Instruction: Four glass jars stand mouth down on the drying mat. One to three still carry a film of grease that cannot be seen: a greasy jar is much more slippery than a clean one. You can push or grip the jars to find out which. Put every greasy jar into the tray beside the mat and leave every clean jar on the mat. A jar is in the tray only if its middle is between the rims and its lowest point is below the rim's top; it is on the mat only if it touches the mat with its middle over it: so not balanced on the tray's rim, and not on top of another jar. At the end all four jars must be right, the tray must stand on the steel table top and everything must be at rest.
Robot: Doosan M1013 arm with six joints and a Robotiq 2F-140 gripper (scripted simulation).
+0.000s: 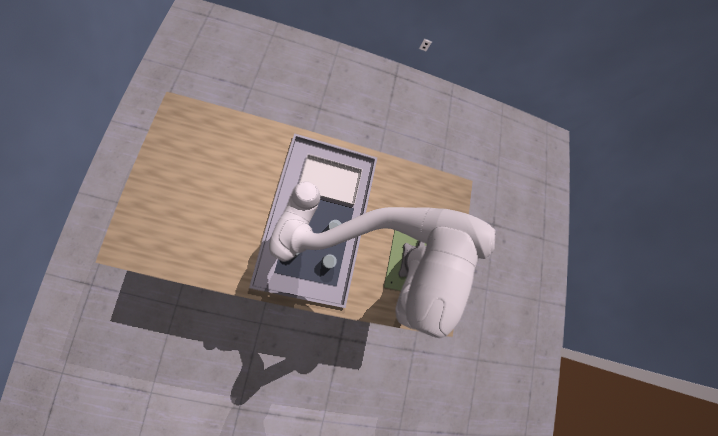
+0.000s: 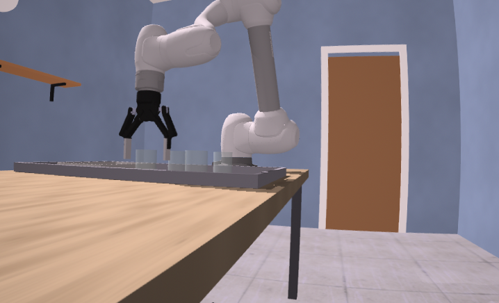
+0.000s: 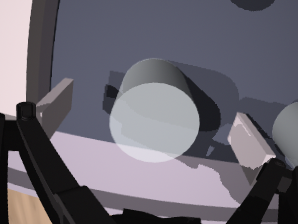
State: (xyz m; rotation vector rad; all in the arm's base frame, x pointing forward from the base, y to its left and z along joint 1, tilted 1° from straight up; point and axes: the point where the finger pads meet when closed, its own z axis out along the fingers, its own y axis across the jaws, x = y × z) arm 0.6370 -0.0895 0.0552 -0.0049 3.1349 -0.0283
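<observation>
Dim light falling, shadows spreading

The arm's shadow is darkening the floor [image 1: 150,395]; the wrist view is bending straight edges.

Pale see-through glass above plain matt grey
The jars [image 1: 328,261] [image 2: 196,160] [image 3: 154,122] look like smooth, translucent, faintly blue-green glass; the mat [image 1: 303,269] [image 3: 200,35] is flat, matt and dark slate. The tray [image 1: 332,181] [image 3: 14,45] has a smooth, matt, off-white floor, its material unclear. The raised-rim top [image 1: 264,270] [image 2: 142,177] [image 3: 125,155] looks like dull grey metal, without bright shine. Under it the surface [image 1: 199,184] [image 2: 93,222] is light wood with streaked grain. The fingers [image 2: 127,148] carry smooth grey pads on black, plastic-looking links; the arm [image 1: 443,270] [image 2: 183,46] is smooth white with a soft sheen.
</observation>
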